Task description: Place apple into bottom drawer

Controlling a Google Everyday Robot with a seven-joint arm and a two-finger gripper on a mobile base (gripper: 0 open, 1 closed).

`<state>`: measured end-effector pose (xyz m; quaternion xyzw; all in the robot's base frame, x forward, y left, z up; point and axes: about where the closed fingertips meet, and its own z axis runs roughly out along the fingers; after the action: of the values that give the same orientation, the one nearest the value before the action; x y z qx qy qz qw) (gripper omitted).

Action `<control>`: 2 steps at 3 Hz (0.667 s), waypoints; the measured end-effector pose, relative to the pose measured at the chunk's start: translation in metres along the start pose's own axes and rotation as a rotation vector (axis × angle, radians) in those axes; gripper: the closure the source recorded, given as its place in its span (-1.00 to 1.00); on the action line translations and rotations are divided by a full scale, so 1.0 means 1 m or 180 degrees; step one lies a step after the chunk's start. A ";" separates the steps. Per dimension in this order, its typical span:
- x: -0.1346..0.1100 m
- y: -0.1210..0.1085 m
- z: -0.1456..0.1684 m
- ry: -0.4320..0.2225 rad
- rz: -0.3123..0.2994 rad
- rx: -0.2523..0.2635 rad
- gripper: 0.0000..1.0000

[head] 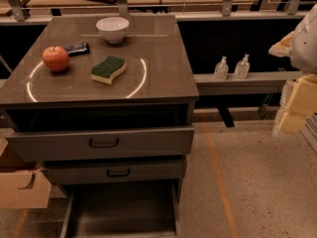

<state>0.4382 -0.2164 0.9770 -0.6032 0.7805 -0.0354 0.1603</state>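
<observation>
Across the centre of the view the grey cabinet (99, 148) is standing with its bench (163, 68) top carrying all the loose items. Below it the bottom drawer (124, 205) is sitting pulled well out, its dark tray showing nothing inside as far as the view reaches; the near end is running off the lower edge. The two upper drawers (148, 143) are sitting partly out above it, overhanging the rear of the tray. At the far right edge the robot's arm (306, 38) is hanging well apart from the bench, and the cream-coloured claw (296, 105) is sitting low beside it, holding nothing that can be seen; it is wide apart. On the bench the white bowl (112, 29) is resting at the back and the sponge (108, 69) near the middle. The apple (56, 58) is sitting upright on the left side of the bench, just beside a dark packet (77, 48), apart from the sponge. Judgement: drawer access is looking ready, but the task proper is not yet underway. Reaching, grasping, carrying down and releasing into the tray are all remaining, with the upper drawer fronts likely narrowing the approach.
</observation>
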 end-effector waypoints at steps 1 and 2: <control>0.000 0.000 0.000 0.0000 0.0000 0.0001 -1.00; -0.016 -0.005 0.000 -0.0250 -0.0014 0.0003 -1.00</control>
<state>0.4462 -0.2028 0.9814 -0.6057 0.7723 -0.0124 0.1910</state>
